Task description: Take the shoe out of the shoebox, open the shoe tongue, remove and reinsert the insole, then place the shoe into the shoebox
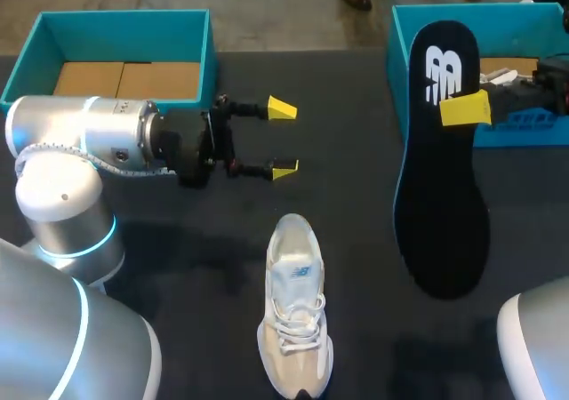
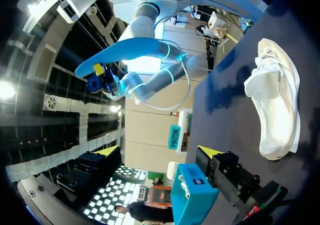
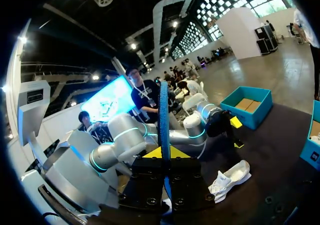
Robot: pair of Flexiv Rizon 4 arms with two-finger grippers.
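A white shoe (image 1: pixel 294 318) lies on the dark table near the front middle, toe toward the front edge; it also shows in the wrist views (image 2: pixel 277 97) (image 3: pixel 230 177). The black insole (image 1: pixel 442 164) hangs upright above the table at the right, with my right gripper (image 1: pixel 465 109) shut on its upper part. Seen edge-on, the insole (image 3: pixel 163 117) stands between that gripper's fingers (image 3: pixel 162 155). My left gripper (image 1: pixel 283 138) is open and holds nothing, above the table behind the shoe and pointing right. From the left wrist, the insole's blue underside (image 2: pixel 120 52) is visible.
A teal shoebox half (image 1: pixel 197 36) with brown card inside stands at the back left, behind my left arm. A second teal half (image 1: pixel 402 28) stands at the back right, behind the insole and under my right gripper. Bare table lies between shoe and insole.
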